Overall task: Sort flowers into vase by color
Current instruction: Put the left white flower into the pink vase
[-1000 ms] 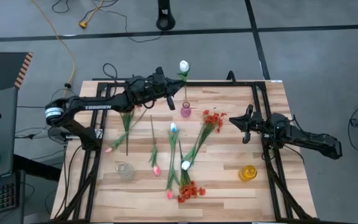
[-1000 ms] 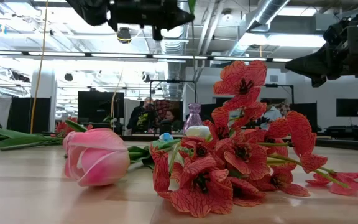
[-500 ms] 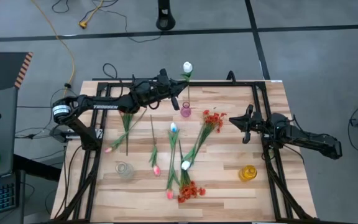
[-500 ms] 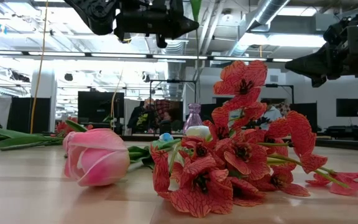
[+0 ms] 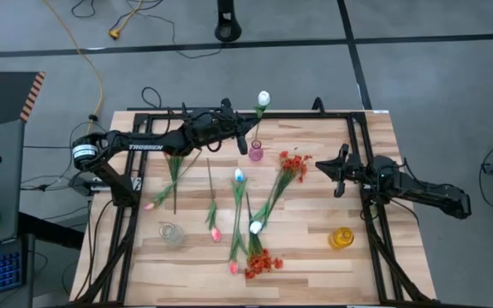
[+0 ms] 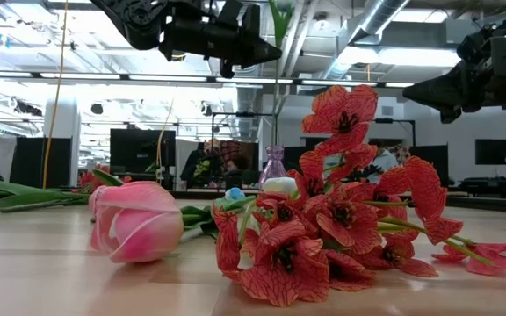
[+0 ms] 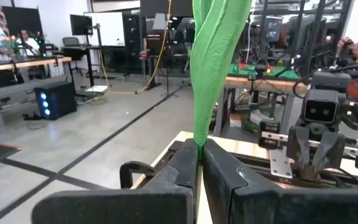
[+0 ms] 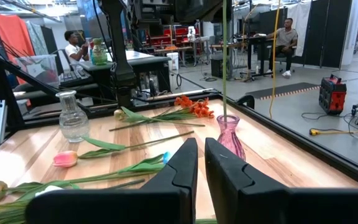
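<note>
Left gripper [image 5: 243, 139] up over the far side of the table [image 5: 315, 257], clamped tight on the green stem of a white tulip [image 5: 263, 99], bloom poking out past the far edge, stem running down into the pink vase [image 5: 256, 152]. Rest of the flowers [image 5: 246, 224] scattered flat mid-table, with a clear vase [image 5: 171, 233] near the front left and a yellow vase [image 5: 341, 238] front right. Right gripper [image 5: 322, 168] parked off to the right, fingers nearly together, gripping nothing.
</note>
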`<act>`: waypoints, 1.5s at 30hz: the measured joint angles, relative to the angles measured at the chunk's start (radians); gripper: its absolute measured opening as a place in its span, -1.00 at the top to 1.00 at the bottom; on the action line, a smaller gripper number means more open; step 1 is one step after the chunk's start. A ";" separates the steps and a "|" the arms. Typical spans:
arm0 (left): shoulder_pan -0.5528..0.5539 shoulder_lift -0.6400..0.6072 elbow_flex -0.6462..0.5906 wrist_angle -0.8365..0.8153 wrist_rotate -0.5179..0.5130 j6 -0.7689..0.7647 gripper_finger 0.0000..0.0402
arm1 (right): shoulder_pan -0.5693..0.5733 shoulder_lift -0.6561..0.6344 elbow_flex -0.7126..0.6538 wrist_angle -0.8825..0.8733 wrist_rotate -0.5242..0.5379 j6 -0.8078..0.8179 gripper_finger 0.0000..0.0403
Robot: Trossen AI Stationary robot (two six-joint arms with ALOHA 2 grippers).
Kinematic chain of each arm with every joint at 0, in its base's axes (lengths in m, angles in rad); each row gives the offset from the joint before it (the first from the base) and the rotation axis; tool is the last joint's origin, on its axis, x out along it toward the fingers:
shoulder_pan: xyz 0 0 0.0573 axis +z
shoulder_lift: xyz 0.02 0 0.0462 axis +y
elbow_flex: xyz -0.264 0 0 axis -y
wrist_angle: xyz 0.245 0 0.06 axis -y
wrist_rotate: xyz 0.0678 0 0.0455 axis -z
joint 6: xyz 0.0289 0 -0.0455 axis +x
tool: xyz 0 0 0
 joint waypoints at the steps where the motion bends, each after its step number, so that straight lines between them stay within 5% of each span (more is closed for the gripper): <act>1: 0.000 0.000 0.000 -0.003 0.000 -0.001 1.00 | 0.000 0.000 0.000 0.000 0.000 0.000 0.70; 10: 0.000 0.000 0.000 -0.011 -0.042 -0.023 0.87 | 0.000 0.000 0.000 0.000 0.000 0.000 0.70; 22: 0.000 -0.004 0.000 -0.187 -0.071 -0.074 0.45 | 0.000 0.000 0.000 0.000 0.000 0.000 0.70; 35: -0.009 -0.168 0.000 -0.572 -0.065 -0.073 0.27 | 0.000 0.000 0.000 0.001 0.000 0.000 0.70; 45: -0.123 -0.197 0.000 -0.874 0.038 -0.351 0.27 | 0.000 0.000 0.000 0.001 0.000 0.000 0.70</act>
